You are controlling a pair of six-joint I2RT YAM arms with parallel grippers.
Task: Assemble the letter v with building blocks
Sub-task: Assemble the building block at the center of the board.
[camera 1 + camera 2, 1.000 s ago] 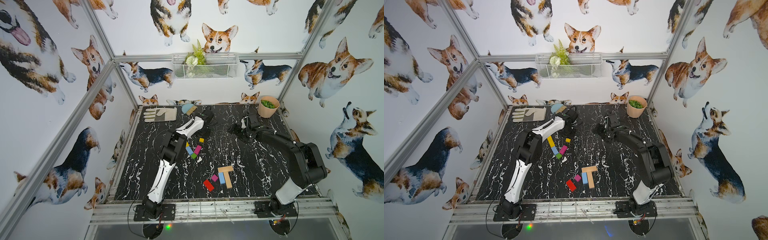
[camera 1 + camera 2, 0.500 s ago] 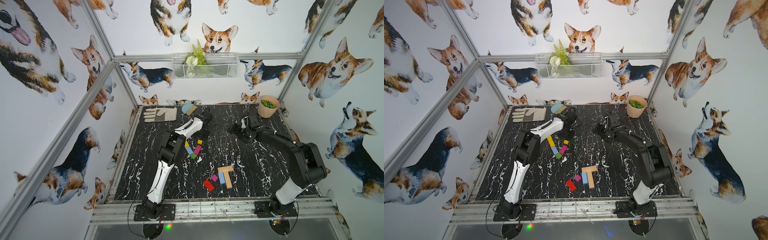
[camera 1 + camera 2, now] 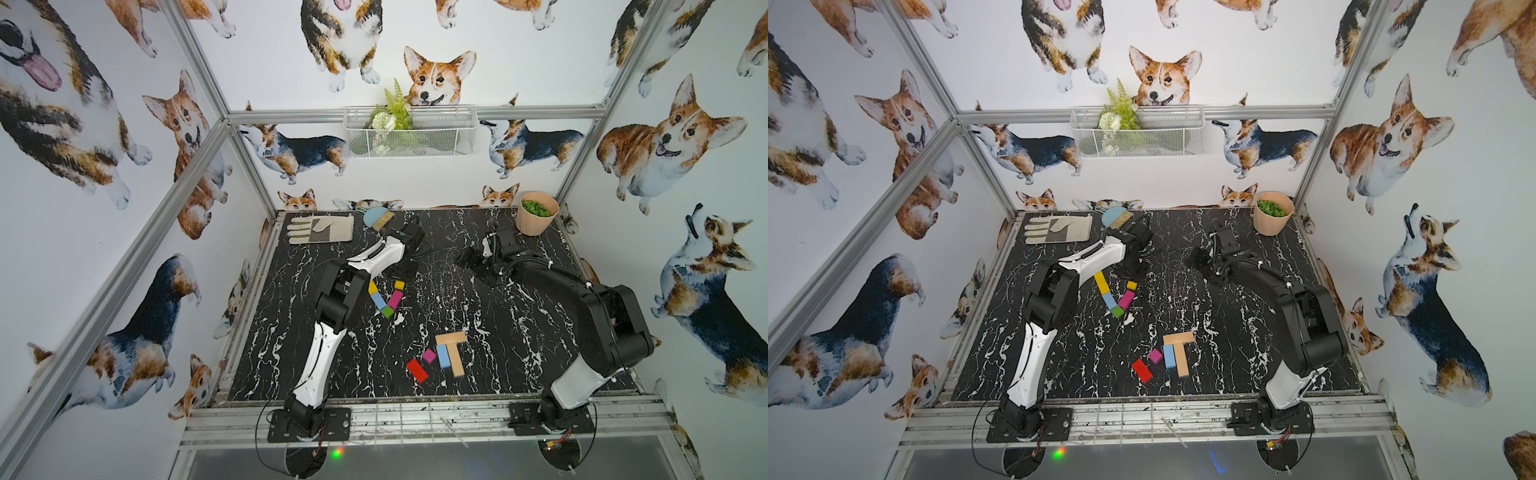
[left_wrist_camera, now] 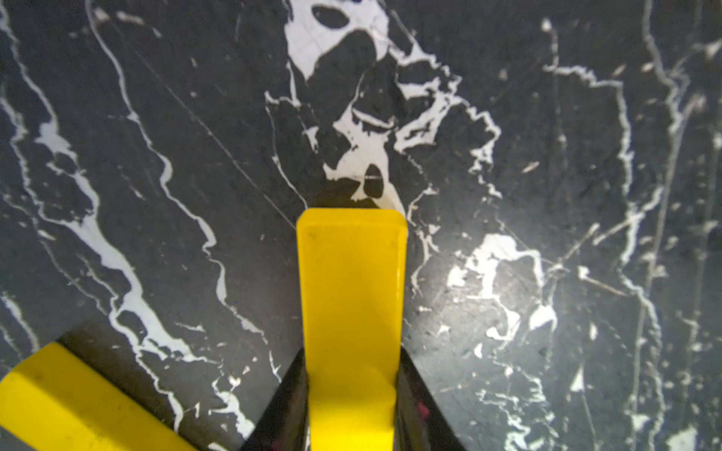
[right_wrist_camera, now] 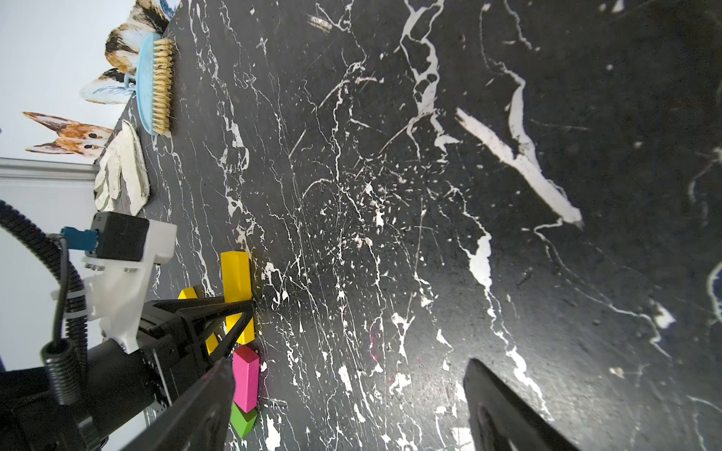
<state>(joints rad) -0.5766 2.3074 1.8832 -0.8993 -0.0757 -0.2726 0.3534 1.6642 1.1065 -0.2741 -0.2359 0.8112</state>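
Firmly, left end effector (image 5: 252,306) clamped on smooth yellow rectangular bar (image 4: 351,293) over veined black marble (image 4: 156,117); right end effector (image 5: 347,367) spread wide.

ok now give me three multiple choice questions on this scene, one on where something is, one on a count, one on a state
1. Where does the pale fabric work glove lie on the black marble table?
A. far left corner
B. near right corner
C. centre

2. How many plain tan wooden bars are on the table?
A. one
B. two
C. four

3. What is the left gripper doing?
A. standing wide open
B. shut on a yellow wooden bar
C. shut with nothing between its jaws

Answers:
1 A: both top views show the glove flat against the far edge, at the left corner.
2 B: one bar lies crosswise and a second runs lengthwise from it, in a T.
3 B: the left wrist view shows the yellow bar between the black jaws.
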